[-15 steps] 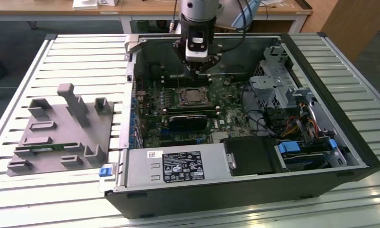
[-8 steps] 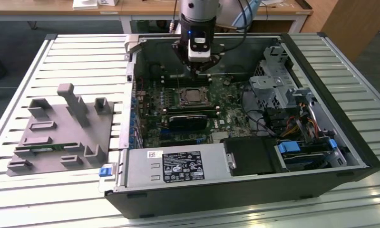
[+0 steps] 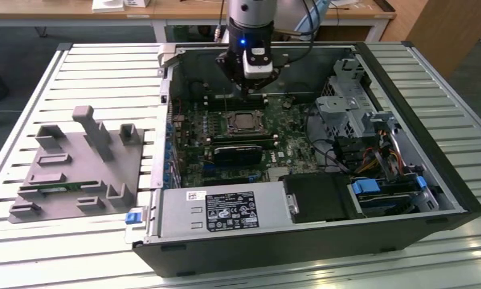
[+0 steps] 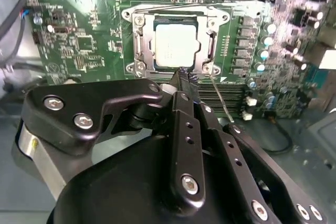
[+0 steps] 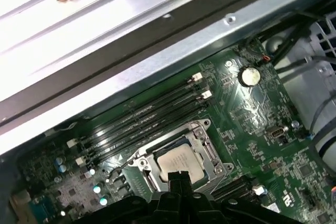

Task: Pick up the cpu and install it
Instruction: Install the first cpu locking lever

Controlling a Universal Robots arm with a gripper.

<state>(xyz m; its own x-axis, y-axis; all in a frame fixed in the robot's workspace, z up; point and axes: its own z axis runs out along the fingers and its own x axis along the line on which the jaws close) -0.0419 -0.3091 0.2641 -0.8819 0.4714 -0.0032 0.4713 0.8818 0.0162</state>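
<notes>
The gripper (image 4: 183, 74), fingers seemingly closed and empty, hovers just beside the cpu (image 4: 176, 43); seated in its socket (image 4: 137, 45); best lifted away straight.

Arm upright, wrist pointing straight down, claw (image 4: 185, 75) with fingers pinched together, empty.

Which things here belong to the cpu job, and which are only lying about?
Job: cpu, lying in the socket; gripper just above it.
Lying about: grey holder tray, power supply, empty memory slots.
</notes>
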